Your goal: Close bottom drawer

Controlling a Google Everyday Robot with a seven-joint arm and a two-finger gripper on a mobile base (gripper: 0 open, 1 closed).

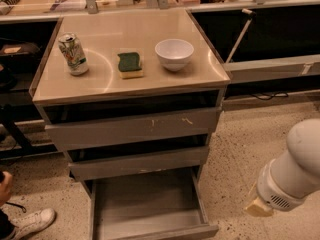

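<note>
Bottom drawer (pixel 147 206) stands pulled far out at the foot of the cabinet (pixel 102 84), so closing is all left to do; the gripper (pixel 260 208) hangs low at right, well apart from it, its state impossible to tell.

White rounded arm (pixel 296 168) (tan gripper (pixel 259 208), lower right)

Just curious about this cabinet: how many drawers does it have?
3. Top drawer sits under the countertop, middle drawer below it, bottom drawer pulled out lowest. None looks hidden. The gripper hangs right of them.
</note>
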